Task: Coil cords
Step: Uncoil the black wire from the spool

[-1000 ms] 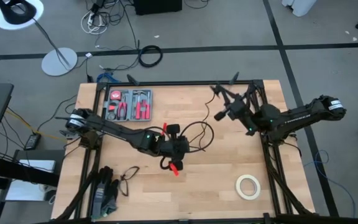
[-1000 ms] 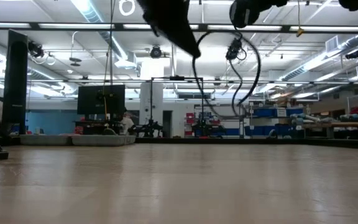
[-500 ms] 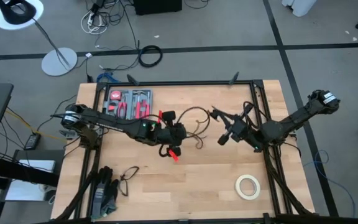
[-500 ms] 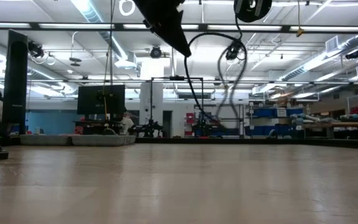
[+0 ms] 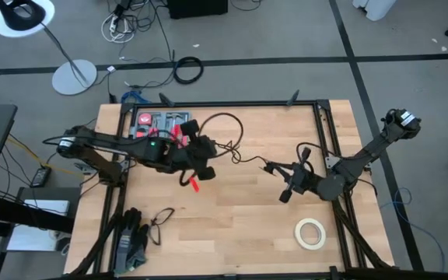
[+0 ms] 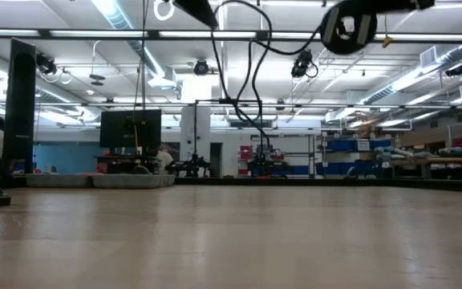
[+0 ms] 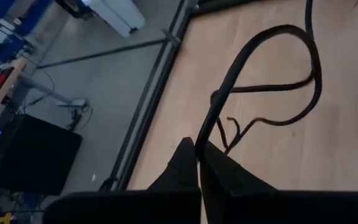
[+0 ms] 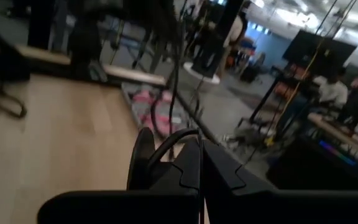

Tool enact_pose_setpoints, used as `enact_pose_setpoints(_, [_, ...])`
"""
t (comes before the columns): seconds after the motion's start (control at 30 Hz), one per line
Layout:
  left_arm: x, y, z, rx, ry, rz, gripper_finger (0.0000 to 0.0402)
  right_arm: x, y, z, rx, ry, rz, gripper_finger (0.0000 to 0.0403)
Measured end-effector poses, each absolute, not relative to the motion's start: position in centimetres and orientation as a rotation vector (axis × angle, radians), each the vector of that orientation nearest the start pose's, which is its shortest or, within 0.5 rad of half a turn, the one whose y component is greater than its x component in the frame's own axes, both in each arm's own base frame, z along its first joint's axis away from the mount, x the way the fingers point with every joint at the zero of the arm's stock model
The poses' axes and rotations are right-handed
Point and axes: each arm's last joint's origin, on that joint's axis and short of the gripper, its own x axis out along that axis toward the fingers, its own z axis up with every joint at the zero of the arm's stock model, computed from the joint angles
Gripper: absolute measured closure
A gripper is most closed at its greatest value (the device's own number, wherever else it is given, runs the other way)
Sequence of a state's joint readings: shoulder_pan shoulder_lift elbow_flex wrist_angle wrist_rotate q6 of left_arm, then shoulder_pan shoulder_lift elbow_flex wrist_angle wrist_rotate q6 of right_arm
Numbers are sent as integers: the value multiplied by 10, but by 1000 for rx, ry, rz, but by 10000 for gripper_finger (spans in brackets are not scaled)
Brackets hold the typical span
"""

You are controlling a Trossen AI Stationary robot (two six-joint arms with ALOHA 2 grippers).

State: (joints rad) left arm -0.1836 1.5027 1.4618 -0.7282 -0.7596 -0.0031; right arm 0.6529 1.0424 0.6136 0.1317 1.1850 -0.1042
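1 thin black cord [image 5: 222,131] hangs clear of the counter [image 5: 247,225], strung between both pincers, with an open loop arching just beyond the left pincer [image 5: 206,148] and slack sagging toward the right pincer [image 5: 269,166]. I judge the main risk is tangling: the loose bends could twist into a knot or catch on the left arm's wrist if the ends are drawn apart. Slippage is another, since each grip is only a fingertip pinch. Both pincers are pressed together on the cord. The left arm reaches across from its side, held high; the right arm is held high too, pointing its pincer inward.
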Motion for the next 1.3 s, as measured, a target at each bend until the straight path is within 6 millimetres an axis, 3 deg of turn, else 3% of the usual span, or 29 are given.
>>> enact_pose_setpoints(0.37, [305, -56, 375, 319, 552, 472, 401, 181, 86, 238, -358, 354, -625, 403])
enact_pose_setpoints(0.87, [308, -91, 389, 268, 376, 282, 401, 190, 27, 236, -512, 466, -1074, 403])
enact_pose_setpoints(1.07, [319, -99, 380, 255, 375, 231, 401, 196, 1, 241, -469, 470, -1227, 403])
enact_pose_setpoints(1.3, [339, -107, 356, 275, 434, 196, 401, 208, -15, 259, -428, 420, -1197, 403])
